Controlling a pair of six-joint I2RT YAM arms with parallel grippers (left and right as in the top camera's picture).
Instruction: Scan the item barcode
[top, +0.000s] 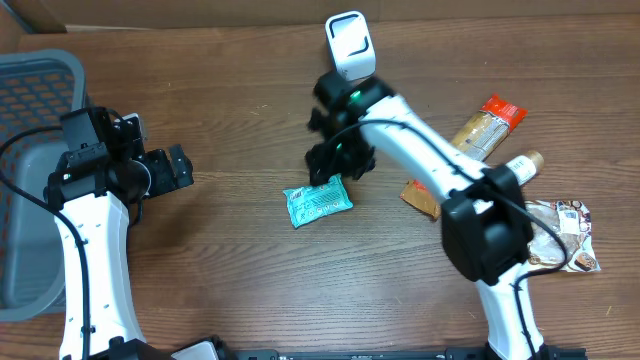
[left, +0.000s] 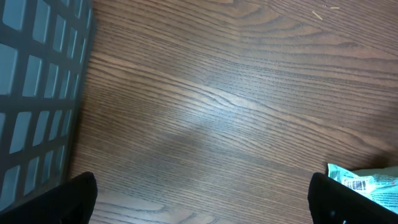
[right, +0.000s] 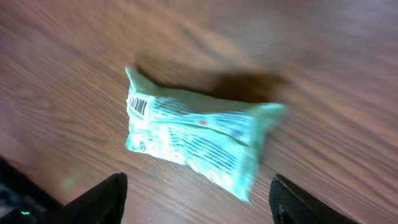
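- Overhead: finds the teal packet (top: 318, 202) lying flat on the table (top: 230, 80), near its middle and just beneath the right gripper (top: 340, 158).
- Reads the right gripper as released: jaws apart on either side of the packet, touching nothing.
- Reads the left gripper (top: 165, 170) likewise as spread wide and empty, well apart from the packet, beside the grey basket (top: 40, 70).
- From the right wrist, spots the barcode (right: 140, 106) on the upturned face, at one end of the packet.
- Takes the step in hand to be the pick-up: come straight down and close across the middle or the far end, keeping the barcode clear of the grip.
- Squeeze lightly; looks soft and crinkly, so likely to buckle and crease the print.
- Lift level, then turn the barcode end toward the white scanner (top: 350, 42) at the far edge, holding it steady and square to the window.
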